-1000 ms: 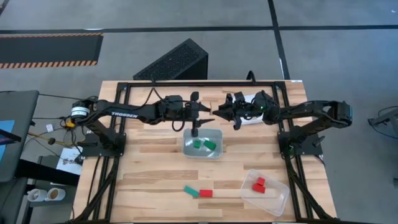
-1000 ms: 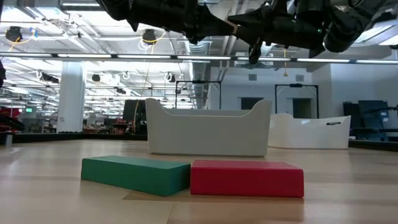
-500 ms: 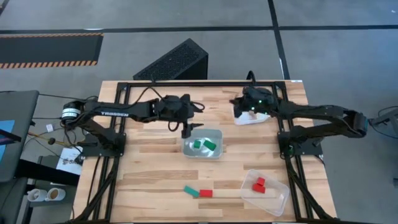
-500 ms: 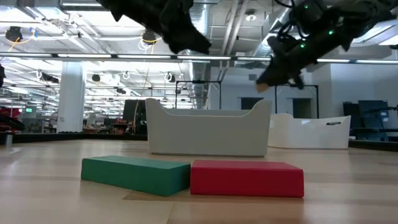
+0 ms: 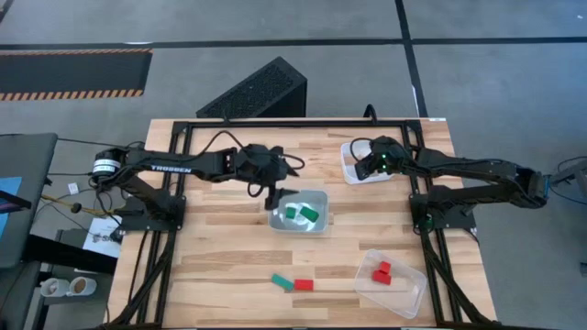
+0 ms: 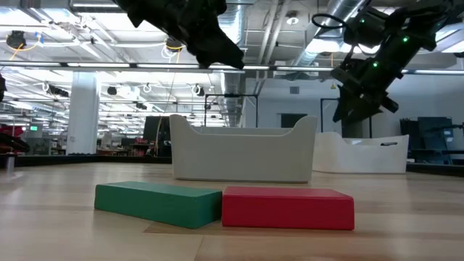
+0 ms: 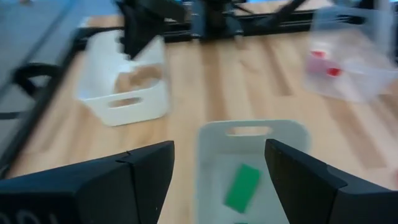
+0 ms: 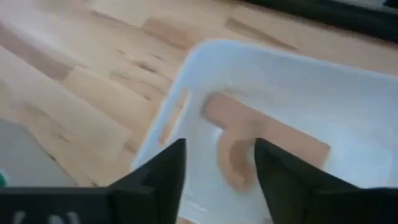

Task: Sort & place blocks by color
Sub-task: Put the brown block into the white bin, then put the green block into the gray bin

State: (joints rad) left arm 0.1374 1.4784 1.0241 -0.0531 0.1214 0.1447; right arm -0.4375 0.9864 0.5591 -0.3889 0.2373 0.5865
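**Blocks.** Wood blocks [image 8: 249, 134]: flat in the white tray [image 5: 351, 174], at the counter's [image 5: 229, 257] far right. Green pair [image 5: 300, 213]: in the grey tray [image 5: 321, 226] at centre. Red pair [image 5: 382, 271]: in the clear tray [image 5: 410, 291], near right. Unsorted: one green block [image 6: 159, 201] and one red block [image 6: 288, 206], end to end and touching, flat on the bare counter at the near edge, well apart from both arms.

**Tools.** Right tool [image 5: 369, 166]: above the white tray, fingers parted, nothing between them. Left tool [image 7: 219, 149]: above the far left edge of the grey tray, spread wide, empty.

**Step in hand (judged).** Drop-off at the trays complete; clearing out and fetching the last two blocks.

**Procedure.**
1. Lift each tool straight up before any sideways travel, to clear the tray walls.
2. Assign by reach: red block to the right arm, nearest the clear tray; green block to the left arm.
3. Send one arm at a time, since the two blocks touch and both arms would crowd one spot.
4. Approach from above with fingers wide, straddling the block's narrow width, not its length.
5. Avoid nudging the neighbour; grip at the end away from the shared joint.
6. Close only once the fingertips are near the counter, then raise clear before carrying.
7. Release low inside the matching tray.
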